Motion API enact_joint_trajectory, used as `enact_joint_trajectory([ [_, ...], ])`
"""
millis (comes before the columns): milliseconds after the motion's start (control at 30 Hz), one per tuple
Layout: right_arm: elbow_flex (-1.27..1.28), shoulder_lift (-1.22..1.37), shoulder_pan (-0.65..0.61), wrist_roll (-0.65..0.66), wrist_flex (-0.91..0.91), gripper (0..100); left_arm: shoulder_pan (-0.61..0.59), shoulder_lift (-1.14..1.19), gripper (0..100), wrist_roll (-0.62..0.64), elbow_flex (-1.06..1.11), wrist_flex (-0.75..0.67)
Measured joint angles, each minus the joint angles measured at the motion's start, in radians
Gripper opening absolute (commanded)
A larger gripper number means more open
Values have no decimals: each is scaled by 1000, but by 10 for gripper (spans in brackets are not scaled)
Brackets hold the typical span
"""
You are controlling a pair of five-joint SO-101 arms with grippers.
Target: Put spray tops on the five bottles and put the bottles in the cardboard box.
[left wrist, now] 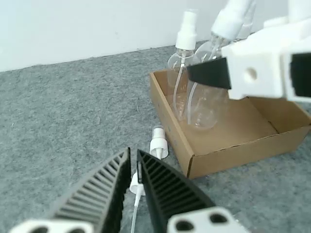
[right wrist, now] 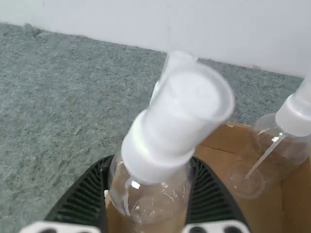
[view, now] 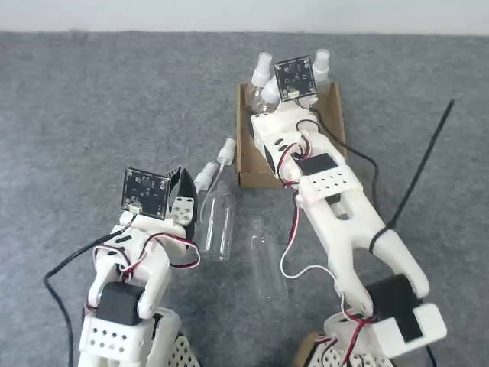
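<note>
Over the cardboard box: right claw, clenched around the body of a clear spray-topped bottle, held upright inside the box by its left wall, towards the far end. Other topped bottles stand in the box beside it.

Outside the box, on the grey table:
- Spray top, white, lying on its side with its dip tube trailing, just beside the box's outer corner.
- Second spray top, lying with its dip tube trailing, a little farther from the box.
- Bare bottle, on its side, neck towards the box; appears uncapped.
- Second bare bottle, on its side, farther from the box than the first.

Left claw: jaws drawn almost together, a thin slit between them, nothing gripped. It sits on the far side of the two loose tops from the box; the second top shows through the slit, close under the tips.

Handling, judged: bottles look empty, thin-walled and light, smooth enough to slip and soft enough to dent; best taken across the body below the shoulder. Tops are small, stiff and light, with a thin bendable tube; best taken at the collar.
</note>
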Motion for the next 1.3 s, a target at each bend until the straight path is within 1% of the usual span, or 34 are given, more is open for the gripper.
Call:
enact_joint_trajectory([
  [500,0,150,18,0,-100,6,0,0,13,0,0,0],
  [1300,-3,198,15,2,-104,10,0,0,13,0,0,0],
])
